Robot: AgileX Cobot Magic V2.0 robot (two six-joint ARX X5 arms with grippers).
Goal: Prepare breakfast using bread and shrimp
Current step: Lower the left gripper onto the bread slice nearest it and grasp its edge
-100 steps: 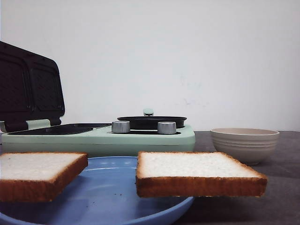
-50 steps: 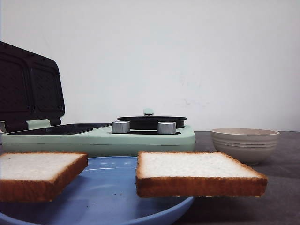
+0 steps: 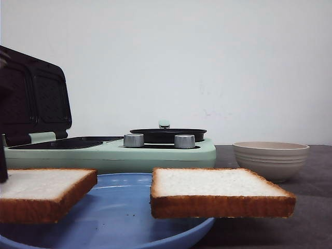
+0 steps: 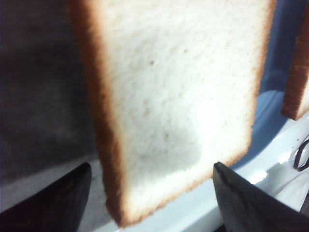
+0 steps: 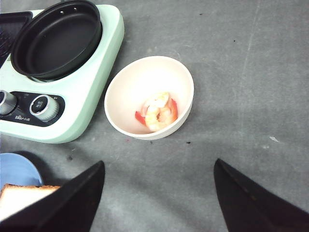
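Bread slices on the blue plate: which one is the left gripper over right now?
The left slice, at the plate's left edge. The open left gripper frames it in the left wrist view; the right slice only shows at that view's edge.

Grey table (image 5: 251, 72) carries cooker (image 5: 91, 92), bowl (image 5: 128, 92), plate (image 3: 129, 218).

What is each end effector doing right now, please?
Left end effector: open, either side of a thick white bread slice, not gripping.
Right end effector: open, empty, above the grey table.

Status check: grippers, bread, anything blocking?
Left gripper open over left bread slice. Right gripper open, empty, above grey table. Both slices on blue plate. Nothing blocking.
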